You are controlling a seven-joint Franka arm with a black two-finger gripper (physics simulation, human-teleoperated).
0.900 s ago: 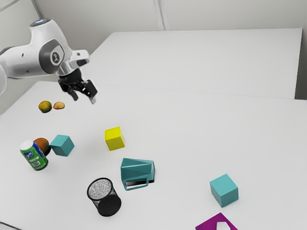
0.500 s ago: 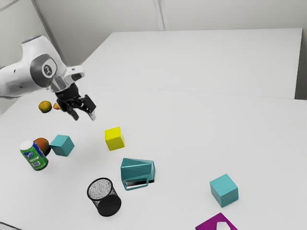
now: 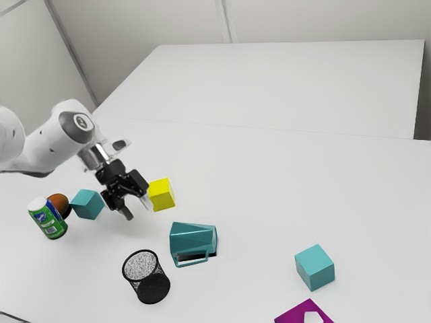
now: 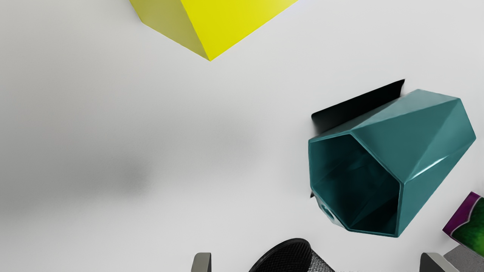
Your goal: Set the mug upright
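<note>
Mug status: the teal faceted mug [image 3: 193, 239] is lying on its side on the white table [image 3: 269, 195]. Clock is the exterior view's, 12 at its top. Mouth faces about 9, base about 3, handle near 6. Not upright, so the goal isn't met.

Black two-finger gripper [image 3: 138, 209] is above the table, mug off at its 4 o'clock. Fingers wide apart in the wrist view, nothing held.

Neighbours, from the mug: yellow cube [image 3: 161, 194] at 11, black wire-mesh cup [image 3: 146, 276] at 8, light teal cube [image 3: 315, 267] well apart, just past 3.

Step in hand, my read: approach for a grasp. Next move: travel toward 4, come down with the fingers straddling the body or one wall at the mouth, then close. After that, lift and swing the mouth to face up before setting down. Watch-outs: mesh cup close by, could get clipped; sloped facets may let the mug slip or roll.
</note>
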